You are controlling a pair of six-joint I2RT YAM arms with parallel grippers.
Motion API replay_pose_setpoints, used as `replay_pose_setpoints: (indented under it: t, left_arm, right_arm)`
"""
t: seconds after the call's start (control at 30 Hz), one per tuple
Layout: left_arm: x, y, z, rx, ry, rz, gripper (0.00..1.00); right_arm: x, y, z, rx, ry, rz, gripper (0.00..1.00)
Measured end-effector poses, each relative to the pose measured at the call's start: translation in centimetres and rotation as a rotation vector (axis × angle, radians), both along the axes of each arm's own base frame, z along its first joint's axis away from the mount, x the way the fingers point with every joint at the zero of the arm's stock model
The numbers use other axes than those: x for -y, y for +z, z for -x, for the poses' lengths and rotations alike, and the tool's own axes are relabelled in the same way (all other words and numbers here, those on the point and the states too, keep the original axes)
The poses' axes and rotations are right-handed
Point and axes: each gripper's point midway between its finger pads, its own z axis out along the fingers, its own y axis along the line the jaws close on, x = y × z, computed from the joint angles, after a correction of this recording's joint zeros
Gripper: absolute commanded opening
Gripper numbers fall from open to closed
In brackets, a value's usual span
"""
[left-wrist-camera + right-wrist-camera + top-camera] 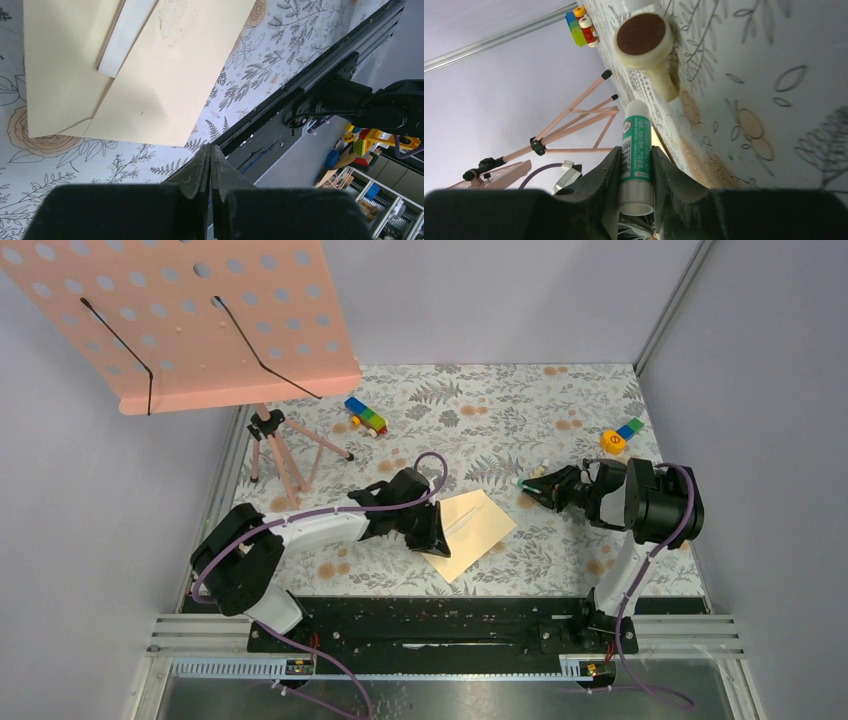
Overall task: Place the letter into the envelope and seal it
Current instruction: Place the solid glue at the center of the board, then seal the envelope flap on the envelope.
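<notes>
A pale tan paper shape (472, 528) lies flat between the arms. In the left wrist view its left part (60, 75) has diagonal seams like the envelope, a white strip (127, 37) crosses it, and its right part (175, 70) is smooth. I cannot tell the letter apart from the envelope. My left gripper (435, 532) is shut and empty, with its tips (210, 149) just off the paper's near corner. My right gripper (545, 490) is shut on a green and white glue stick (636, 140), held to the right of the paper, apart from it.
A cream round-headed piece with a brown face (644, 40) lies on the table beyond the glue stick. Coloured block toys sit at the back (366, 417) and the back right (620, 435). A pink pegboard on a tripod (285, 450) stands at the back left. The black rail (440, 625) runs along the near edge.
</notes>
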Motion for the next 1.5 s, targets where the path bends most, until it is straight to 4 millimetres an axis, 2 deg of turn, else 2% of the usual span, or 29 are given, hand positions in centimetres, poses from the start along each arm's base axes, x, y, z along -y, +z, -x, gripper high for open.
replay_pose_setpoints:
  t: [0.1, 0.23, 0.33, 0.47, 0.73, 0.87, 0.93, 1.0, 1.13, 1.17, 1.23, 1.3, 1.37, 1.5]
  left_arm:
    - [-0.3, -0.1, 0.0, 0.003, 0.000, -0.024, 0.00]
    - [-0.2, 0.5, -0.7, 0.032, -0.001, -0.038, 0.00]
    - [-0.1, 1.0, -1.2, 0.057, -0.004, -0.041, 0.00]
    - [-0.2, 1.6, -2.1, 0.085, -0.003, -0.047, 0.00]
    - [-1.4, 2.2, -4.8, 0.144, 0.054, -0.092, 0.00]
    - [-3.0, 1.7, -6.5, 0.164, 0.119, -0.137, 0.00]
    - [-3.8, 1.5, -7.3, 0.175, 0.143, -0.166, 0.00]
    - [-4.2, 1.3, -7.9, 0.187, 0.161, -0.190, 0.00]
    - [-4.7, 0.5, -9.7, 0.203, 0.204, -0.239, 0.00]
    - [-4.8, 0.2, -10.1, 0.204, 0.213, -0.252, 0.00]
    - [-5.1, -0.7, -11.1, 0.203, 0.236, -0.288, 0.00]
    - [-5.4, -1.6, -12.0, 0.201, 0.254, -0.317, 0.00]
    - [-5.8, -2.4, -12.7, 0.194, 0.267, -0.339, 0.00]
    - [-6.1, -3.5, -13.7, 0.187, 0.271, -0.362, 0.00]
  right_arm:
    - [0.4, -0.1, 0.0, -0.001, -0.007, 0.004, 0.44]
    - [0.9, -0.3, 0.7, -0.027, -0.010, 0.041, 0.58]
    - [1.3, -0.1, 1.3, -0.046, -0.001, 0.097, 0.65]
    - [1.8, 0.5, 1.6, -0.046, 0.020, 0.172, 0.66]
    - [1.7, 0.7, 3.2, -0.080, 0.046, 0.212, 0.66]
    - [1.8, 2.7, 4.0, -0.035, 0.051, 0.262, 0.56]
    - [1.7, 3.8, 4.7, -0.006, 0.057, 0.305, 0.48]
    - [1.0, 4.5, 5.5, 0.013, 0.078, 0.359, 0.35]
    - [-4.0, 5.0, 8.7, 0.062, 0.242, 0.443, 0.06]
    - [-5.2, 4.7, 9.5, 0.064, 0.281, 0.448, 0.02]
    - [-6.4, 3.6, 11.1, 0.029, 0.322, 0.450, 0.00]
    - [-6.6, 2.1, 12.1, -0.031, 0.332, 0.457, 0.00]
    - [-6.6, 0.7, 12.7, -0.094, 0.340, 0.470, 0.00]
    - [-6.7, -0.8, 12.9, -0.149, 0.353, 0.487, 0.00]
